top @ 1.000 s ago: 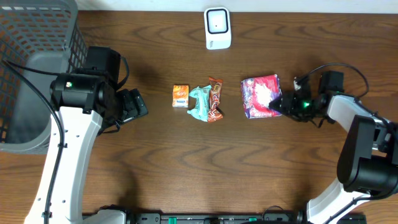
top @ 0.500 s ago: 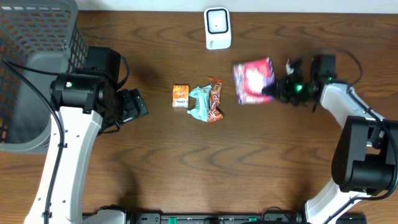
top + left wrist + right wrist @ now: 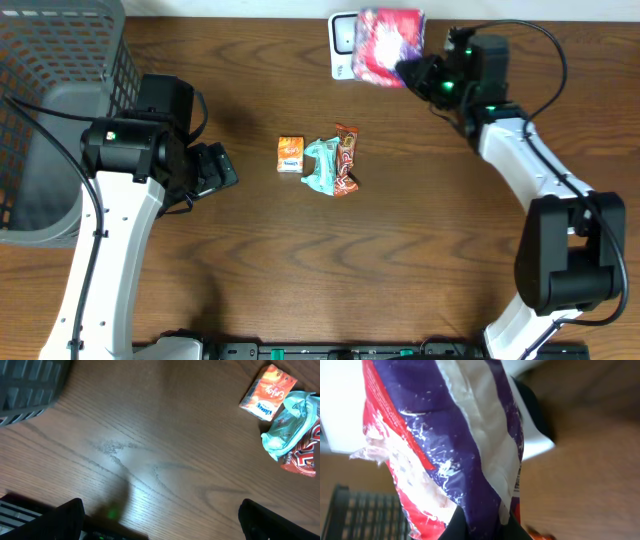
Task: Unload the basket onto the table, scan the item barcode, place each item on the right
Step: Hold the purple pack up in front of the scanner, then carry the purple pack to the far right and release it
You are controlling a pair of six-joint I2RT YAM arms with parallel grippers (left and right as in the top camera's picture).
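The item is a red, purple and white snack bag (image 3: 388,33), held in the air at the back of the table. My right gripper (image 3: 412,70) is shut on its edge. The bag covers the right part of the white scanner (image 3: 342,45). In the right wrist view the bag (image 3: 470,435) fills the frame, pinched in the right gripper (image 3: 485,527), with the white scanner (image 3: 340,410) behind it. My left gripper (image 3: 215,170) stands open over bare wood at the left. The left wrist view shows this left gripper (image 3: 162,525) with nothing between its fingers.
A grey mesh basket (image 3: 50,110) stands at the far left. In the middle of the table lie an orange packet (image 3: 290,154), a teal packet (image 3: 322,165) and a red-brown candy bar (image 3: 345,160). The left wrist view shows the orange packet (image 3: 267,392) and the teal packet (image 3: 290,425).
My right gripper shut on the snack bag, lifted it off the table and carried it back and left until it hung over the scanner. The left arm stayed still.
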